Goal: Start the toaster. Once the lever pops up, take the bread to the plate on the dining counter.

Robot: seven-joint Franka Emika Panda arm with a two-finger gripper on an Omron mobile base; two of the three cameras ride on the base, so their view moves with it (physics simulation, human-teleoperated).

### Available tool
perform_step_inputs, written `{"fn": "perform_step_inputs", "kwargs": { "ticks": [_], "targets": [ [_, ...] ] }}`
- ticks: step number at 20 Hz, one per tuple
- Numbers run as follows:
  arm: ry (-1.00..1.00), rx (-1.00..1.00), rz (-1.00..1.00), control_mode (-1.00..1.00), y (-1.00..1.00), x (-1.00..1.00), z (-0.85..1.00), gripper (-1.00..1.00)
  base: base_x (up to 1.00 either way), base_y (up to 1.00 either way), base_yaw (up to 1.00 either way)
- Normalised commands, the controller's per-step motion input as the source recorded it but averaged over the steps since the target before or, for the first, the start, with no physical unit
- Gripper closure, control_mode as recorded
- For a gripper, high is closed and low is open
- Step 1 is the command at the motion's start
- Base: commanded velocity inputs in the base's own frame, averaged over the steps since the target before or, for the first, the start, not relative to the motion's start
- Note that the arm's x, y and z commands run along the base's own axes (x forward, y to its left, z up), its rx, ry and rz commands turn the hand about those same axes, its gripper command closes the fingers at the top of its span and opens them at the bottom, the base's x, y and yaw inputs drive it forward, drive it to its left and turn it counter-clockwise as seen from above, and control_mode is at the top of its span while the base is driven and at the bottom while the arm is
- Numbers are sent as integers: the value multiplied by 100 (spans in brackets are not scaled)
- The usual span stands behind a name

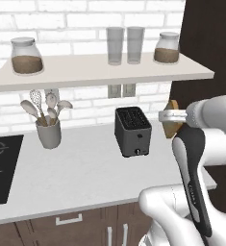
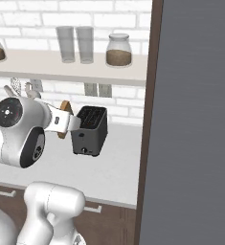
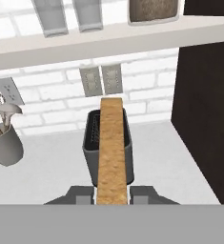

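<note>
Bread [image 3: 111, 152] is up in the air, seen edge-on in the hand view, a tan strip running from the bottom toward twelve o'clock, lifted clear of the toaster [image 3: 108, 155]. The gripper [image 3: 112, 194] has it pinched, one dark finger on each face of the slice. From the left base view, the bread [image 1: 171, 124] hangs at three o'clock of the toaster [image 1: 132, 130], near it, brown crust showing beside the white wrist. Toaster sits on the counter [image 1: 85, 168], both slots dark. At nine o'clock of it stands the utensil crock [image 1: 48, 132]. Above, a shelf [image 1: 100, 69] carries two glasses [image 1: 125, 44] between two jars [image 1: 26, 56].
</note>
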Motion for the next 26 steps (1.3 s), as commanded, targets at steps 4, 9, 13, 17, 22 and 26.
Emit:
{"fn": "perform_step_inputs", "kwargs": {
  "ticks": [4,9,13,17,22,26],
  "targets": [
    [0,0,0,100,0,-8,0,100,-11,0,0],
    [0,0,0,100,0,0,0,100,-35,18,17],
    [0,0,0,100,0,0,0,100,-28,29,67],
    [0,0,0,100,0,0,0,100,-40,11,95],
    [0,0,0,100,0,0,0,100,-18,0,100],
    [0,0,0,100,0,0,0,100,-17,0,100]
  ]
}}
